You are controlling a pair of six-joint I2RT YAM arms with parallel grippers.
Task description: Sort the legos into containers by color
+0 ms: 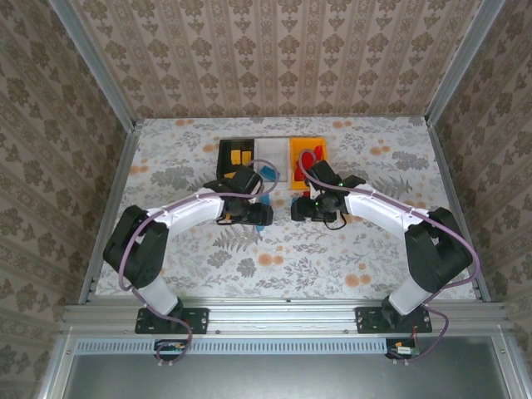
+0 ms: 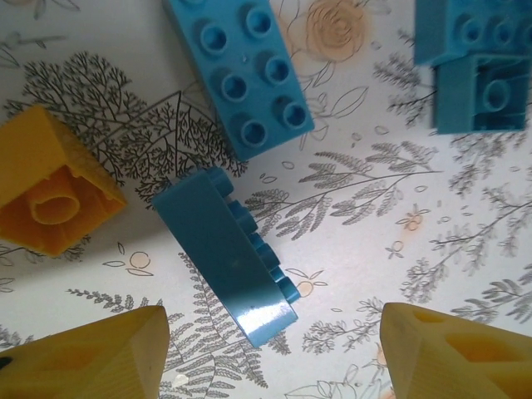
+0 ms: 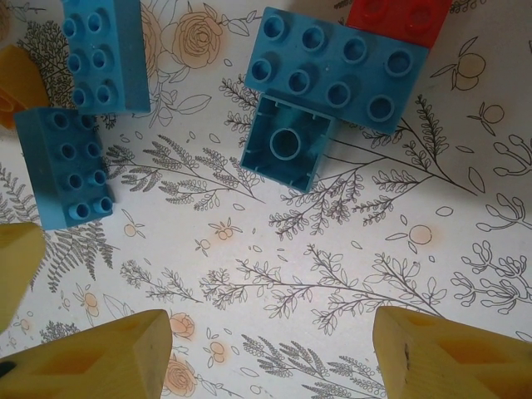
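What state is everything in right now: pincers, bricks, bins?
Left pincer: open, empty.
Right pincer: open, empty.
Blue brick at the left pincer: lying on its side.
Yellow brick: lying on its side.
Small blue brick: upside down.
Black bin: holds yellow pieces.
White bin: holds a blue piece.
Orange bin: holds red pieces.

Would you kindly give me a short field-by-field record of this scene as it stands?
left gripper: open, empty, above a tipped blue brick
right gripper: open, empty, above bare table
black bin: yellow bricks
white bin: blue brick
orange bin: red bricks
loose: blue bricks, yellow brick, red brick
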